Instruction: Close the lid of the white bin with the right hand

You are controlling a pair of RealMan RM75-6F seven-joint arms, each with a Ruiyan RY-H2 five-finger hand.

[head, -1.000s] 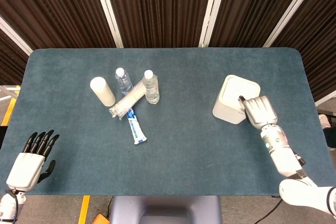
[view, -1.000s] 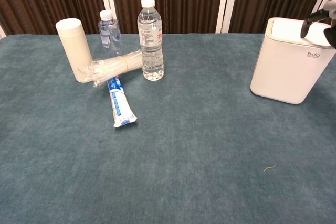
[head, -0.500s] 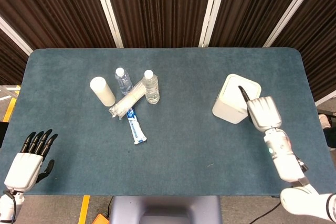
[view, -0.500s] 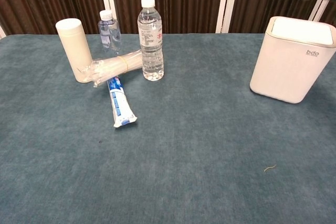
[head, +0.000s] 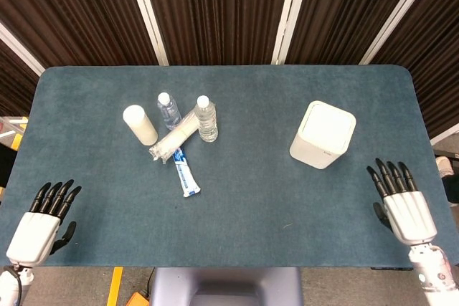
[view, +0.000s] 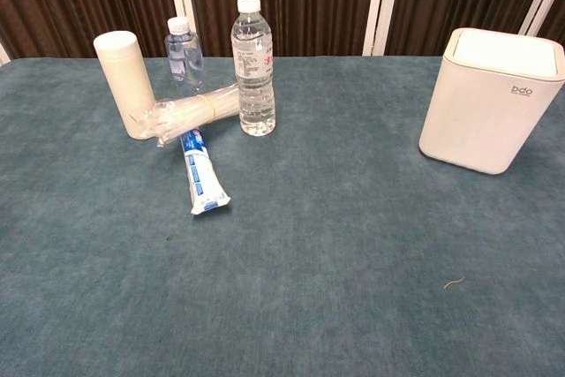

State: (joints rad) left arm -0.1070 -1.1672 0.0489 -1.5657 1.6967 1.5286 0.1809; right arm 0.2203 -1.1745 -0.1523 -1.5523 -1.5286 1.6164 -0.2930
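As the white bin (head: 323, 135) serves as our reference, we record it standing upright on the blue surface (head: 287, 198) with its lid (view: 507, 50) lying flat and flush in the rim, so we judge the closing done. The right hand (head: 401, 206) sits at the surface edge, nearer the robot than the bin and to its right, well apart from it, palm down with fingers spread and pointing toward the far edge; it holds nothing. The left hand (head: 37, 223) lies far across the surface from the bin, also fingers apart and empty, so the right hand is much the nearer. With the lid down we cannot see whether the bin holds anything. Well to the left of the bin stand two water bottles (head: 206, 119), both capped, with a white cylinder (head: 140, 125), a clear wrapped bundle (head: 172, 140) and a blue and white tube (head: 185, 172) lying among them. Neither hand appears in the chest view.
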